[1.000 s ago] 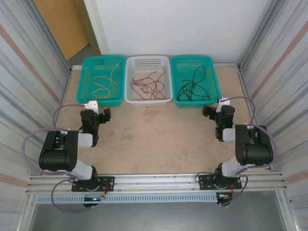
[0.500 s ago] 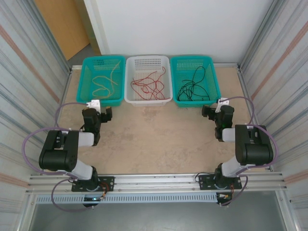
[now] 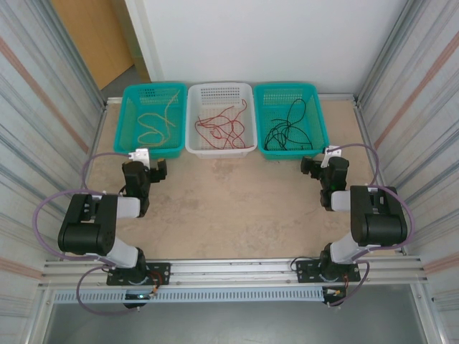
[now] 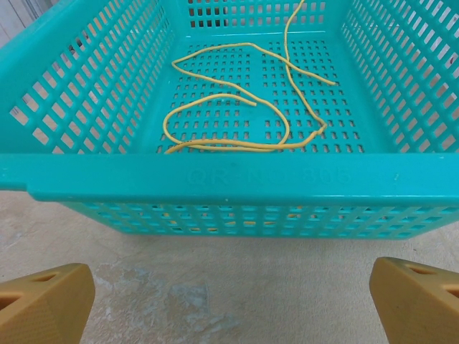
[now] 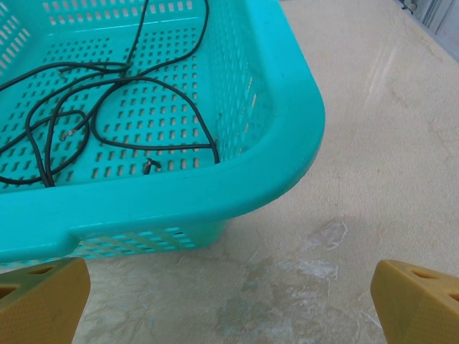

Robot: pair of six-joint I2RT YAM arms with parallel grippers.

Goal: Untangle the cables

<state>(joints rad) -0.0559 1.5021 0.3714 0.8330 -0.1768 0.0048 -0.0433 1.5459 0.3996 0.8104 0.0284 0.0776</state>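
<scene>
My left gripper [image 4: 229, 308] and right gripper [image 5: 229, 308] both stand spread wide and empty, low over the table [image 3: 229, 208]. The cables lie in three baskets along the twelve o'clock edge. The yellow cable [image 3: 153, 126] is at eleven in the left teal basket [image 4: 215, 178]. The red cable [image 3: 224, 126] is at twelve in the white basket [image 3: 219, 150]. The black cable [image 3: 284, 133] is at one in the right teal basket [image 5: 179, 193]. With one colour per basket, I judge the sorting finished.

Pose: left arm [image 3: 90, 229] and right arm [image 3: 376, 218] folded, elbows back by the bases. left pincer [image 4: 229, 304] wide open, empty; right pincer [image 5: 229, 301] same. Wrists seem pitched slightly down, hard to judge.
</scene>
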